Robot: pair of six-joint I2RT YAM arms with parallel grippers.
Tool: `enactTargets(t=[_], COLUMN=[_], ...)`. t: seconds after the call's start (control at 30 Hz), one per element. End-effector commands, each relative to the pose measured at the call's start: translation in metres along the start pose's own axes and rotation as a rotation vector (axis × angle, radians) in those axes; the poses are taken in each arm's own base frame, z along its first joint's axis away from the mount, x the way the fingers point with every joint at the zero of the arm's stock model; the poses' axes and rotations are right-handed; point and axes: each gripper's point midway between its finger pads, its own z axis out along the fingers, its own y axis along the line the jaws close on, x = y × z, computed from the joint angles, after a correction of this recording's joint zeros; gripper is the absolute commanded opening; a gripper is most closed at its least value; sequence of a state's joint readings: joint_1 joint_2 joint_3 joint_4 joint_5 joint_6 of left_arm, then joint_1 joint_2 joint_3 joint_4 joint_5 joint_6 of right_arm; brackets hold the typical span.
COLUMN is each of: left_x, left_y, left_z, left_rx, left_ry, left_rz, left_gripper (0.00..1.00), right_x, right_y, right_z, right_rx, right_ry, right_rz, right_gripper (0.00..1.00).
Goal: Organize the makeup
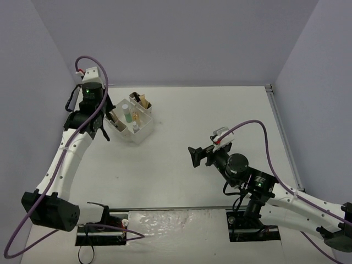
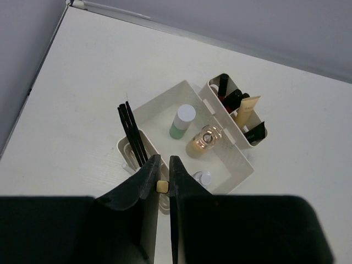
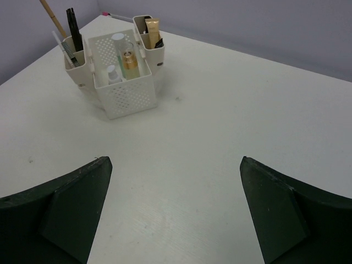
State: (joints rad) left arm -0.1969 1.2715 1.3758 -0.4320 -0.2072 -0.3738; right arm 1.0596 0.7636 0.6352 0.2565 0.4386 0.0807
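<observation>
Left fingers (image 1: 104,135): closed to a narrow slit. The left wrist view shows a small tan bit (image 2: 162,186) pinched in the slit. It is the end of a stick.

Right fingers (image 1: 198,157): spread wide and holding nothing, with only bare desk (image 1: 220,110) between them.

Box (image 2: 236,165): white, with a centre bay and a narrow bay on each side, standing on the desk. It lies directly under and just ahead of the left fingertips. From the right fingers it is well ahead and to the left.

Makeup, all of it in the box but the held stick:
- Black sticks (image 2: 132,135) stand upright in the narrow bay nearest the left fingers, just ahead of the tips and slightly to their left.
- A tan stick (image 3: 49,15) is held by the left fingers, tilted over that same bay beside the black ones. Its upper end runs out of the right wrist view.
- A green bottle (image 2: 181,122) and a gold bottle (image 2: 204,140) stand in the centre bay, ahead of the left fingers and a little to the right. They are near each other but apart.
- A small white-capped bottle (image 2: 202,177) stands in the centre bay's near corner, just right of the left fingertips.
- A tan tube (image 2: 247,109), a red stick (image 2: 223,88) and dark items stand in the narrow bay farthest from the left fingers.
</observation>
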Motion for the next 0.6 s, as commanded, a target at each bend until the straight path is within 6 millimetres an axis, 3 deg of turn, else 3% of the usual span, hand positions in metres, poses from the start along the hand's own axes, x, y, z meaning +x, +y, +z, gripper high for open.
enactTargets(t=[0.0,0.23,0.47,0.57], left_x=[-0.025,0.007,0.039,0.045], left_y=[-0.002,0.000,0.002,0.005], left_z=[0.025,0.055,0.066,0.067], left_rx=[0.003,-0.004,-0.007,-0.020], left_ry=[-0.102,-0.052,0.005,0.022], left_rz=[-0.029,-0.074,-0.113,-0.118], left_gripper=[0.00,0.00,0.01,0.14], right_x=[-0.009,-0.004,-0.001,0.001], right_y=[-0.020,-0.029,-0.035,-0.039], right_z=[-0.006,-0.011,-0.010,-0.009], right_rx=[0.086,0.114,0.134,0.151], right_ry=[-0.038,-0.033,-0.028,-0.019], right_rz=[0.025,0.025,0.027,0.029], right_gripper=[1.00,1.00,1.00,1.00])
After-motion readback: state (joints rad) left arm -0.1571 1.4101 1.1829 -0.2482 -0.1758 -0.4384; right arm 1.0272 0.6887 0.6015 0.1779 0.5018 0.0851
